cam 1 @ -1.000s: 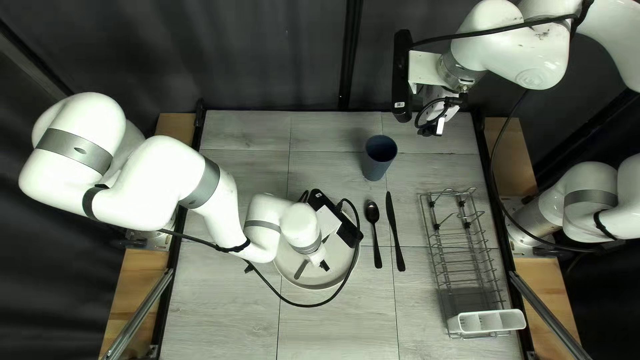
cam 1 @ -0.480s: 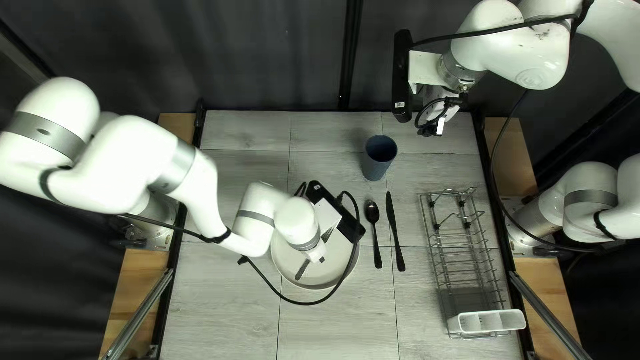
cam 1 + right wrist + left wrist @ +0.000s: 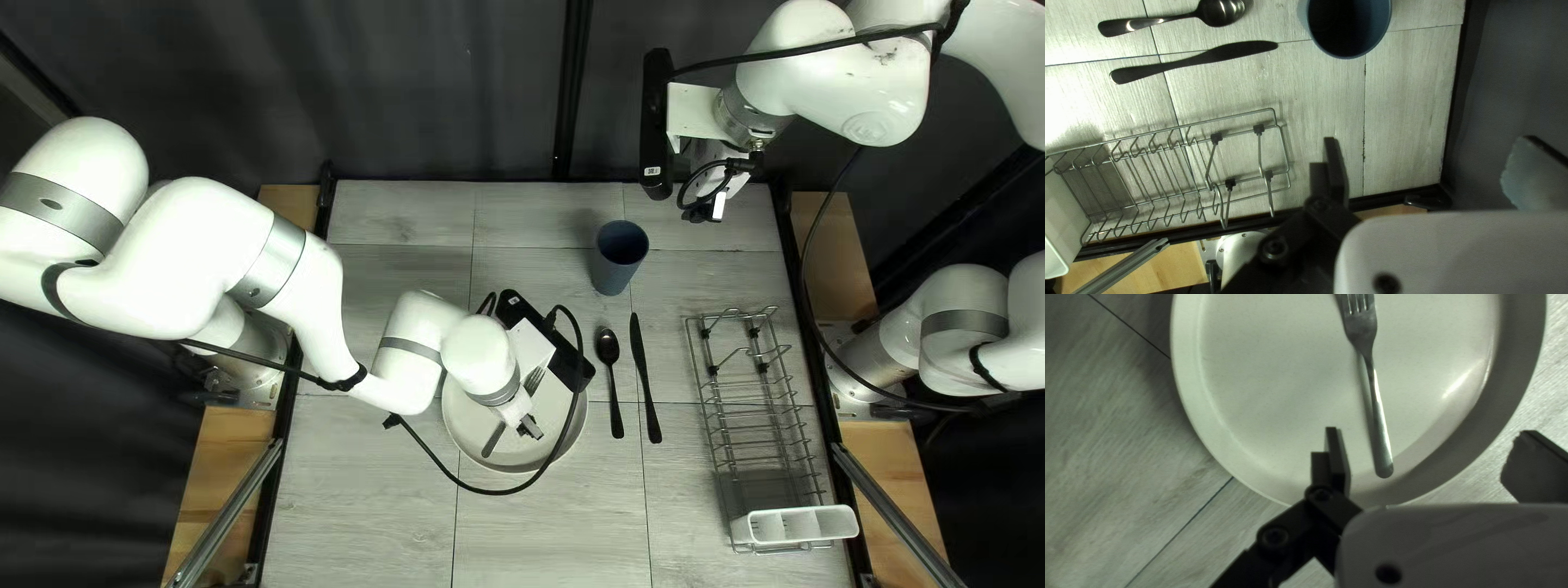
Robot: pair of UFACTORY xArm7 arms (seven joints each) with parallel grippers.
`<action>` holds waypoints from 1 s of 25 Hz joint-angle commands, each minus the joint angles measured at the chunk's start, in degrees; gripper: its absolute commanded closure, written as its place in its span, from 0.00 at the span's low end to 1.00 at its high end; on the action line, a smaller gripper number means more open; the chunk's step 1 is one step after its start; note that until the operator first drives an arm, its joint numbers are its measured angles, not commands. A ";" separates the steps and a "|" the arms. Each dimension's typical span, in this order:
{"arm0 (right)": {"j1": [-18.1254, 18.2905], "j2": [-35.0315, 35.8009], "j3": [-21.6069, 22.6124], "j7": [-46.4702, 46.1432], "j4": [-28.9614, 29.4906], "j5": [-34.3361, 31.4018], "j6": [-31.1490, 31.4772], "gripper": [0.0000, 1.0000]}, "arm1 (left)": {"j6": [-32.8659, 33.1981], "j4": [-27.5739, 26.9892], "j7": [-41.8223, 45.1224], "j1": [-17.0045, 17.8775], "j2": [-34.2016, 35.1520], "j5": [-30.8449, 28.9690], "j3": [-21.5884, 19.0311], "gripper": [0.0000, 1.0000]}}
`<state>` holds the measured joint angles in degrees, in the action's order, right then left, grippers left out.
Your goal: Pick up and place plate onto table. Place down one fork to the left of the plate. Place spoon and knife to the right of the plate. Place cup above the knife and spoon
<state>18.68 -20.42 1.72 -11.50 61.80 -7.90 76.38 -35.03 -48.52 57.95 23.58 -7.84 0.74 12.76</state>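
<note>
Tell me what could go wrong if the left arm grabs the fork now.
The fork lies on the plate, so the left gripper could scrape the plate. The fork's handle is much nearer one open finger, so closing might shove it sideways first. A black cable loops across the plate and could snag.

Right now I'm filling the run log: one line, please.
fork: on plate | left fingers: open, above plate | spoon, knife: right of plate | cup: upright

A white caddy (image 3: 800, 531) adjoins a wire rack (image 3: 753, 413), dark curtain (image 3: 435, 87) beyond.
</note>
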 commanded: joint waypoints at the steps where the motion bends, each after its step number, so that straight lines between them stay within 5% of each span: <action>1: 0.00 0.00 0.00 0.00 0.00 0.00 0.00 0.00 | 1.69 -0.82 0.31 -0.20 -3.00 1.05 -0.18 0.00; 20: 0.00 0.00 0.00 0.00 0.00 0.00 0.00 0.00 | 7.97 -1.07 -7.35 -3.93 -10.27 8.56 -3.58 0.00; 25: 0.00 0.00 0.00 0.00 0.00 0.00 0.00 0.00 | 8.02 -1.22 -7.71 -4.14 -10.56 8.93 -3.80 0.24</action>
<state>18.68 -20.42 1.72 -11.50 61.80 -7.90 76.38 -27.03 -49.68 50.36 19.53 -18.24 9.52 9.04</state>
